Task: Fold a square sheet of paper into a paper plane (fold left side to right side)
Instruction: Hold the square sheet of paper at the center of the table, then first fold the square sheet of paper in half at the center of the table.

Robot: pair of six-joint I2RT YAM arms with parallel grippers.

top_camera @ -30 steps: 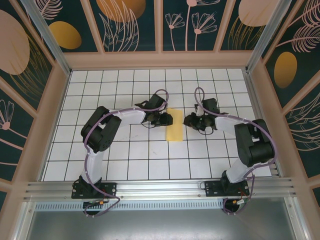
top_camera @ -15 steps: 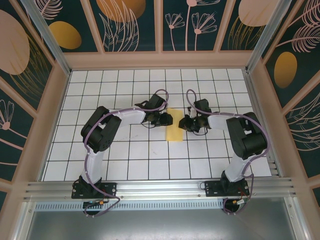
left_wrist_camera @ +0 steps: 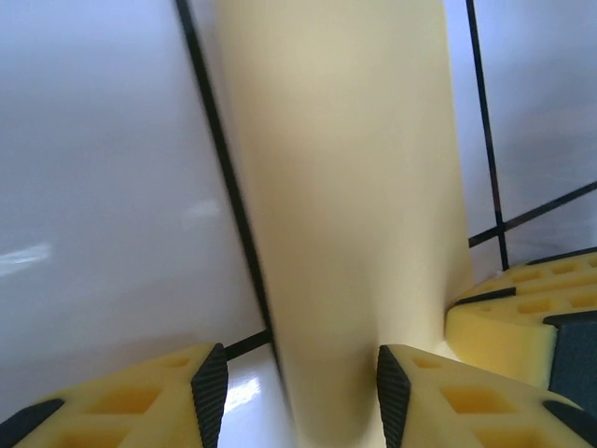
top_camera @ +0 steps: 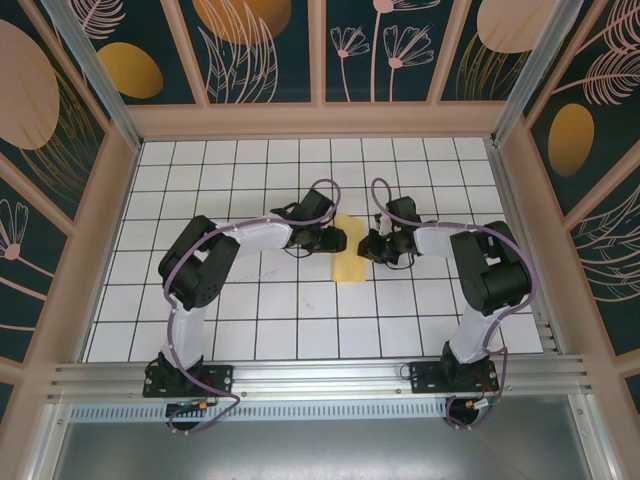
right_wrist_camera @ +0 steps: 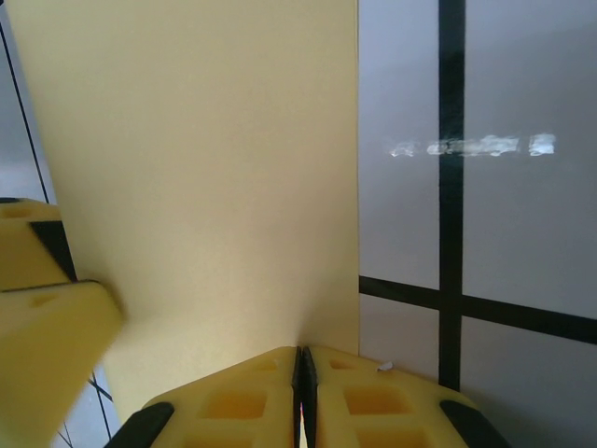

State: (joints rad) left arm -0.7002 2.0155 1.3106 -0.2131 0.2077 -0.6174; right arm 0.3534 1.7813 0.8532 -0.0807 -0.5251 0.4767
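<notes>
Square sheet of paper [top_camera: 349, 254] lies folded into a narrow strip at mid-counter [top_camera: 300, 330], between both arms.
Right gripper [right_wrist_camera: 300, 371]: jaws clenched on the strip's edge.
Left gripper [left_wrist_camera: 300, 392]: jaws released, straddling the rounded fold.
Advice: hold the right pinch steady and press the left gripper along the fold to flatten it, keeping edges aligned.

Now right claw [right_wrist_camera: 300, 362] moved in, pinching paper [top_camera: 349, 262] edge; left claw [left_wrist_camera: 298, 392] widened.
</notes>
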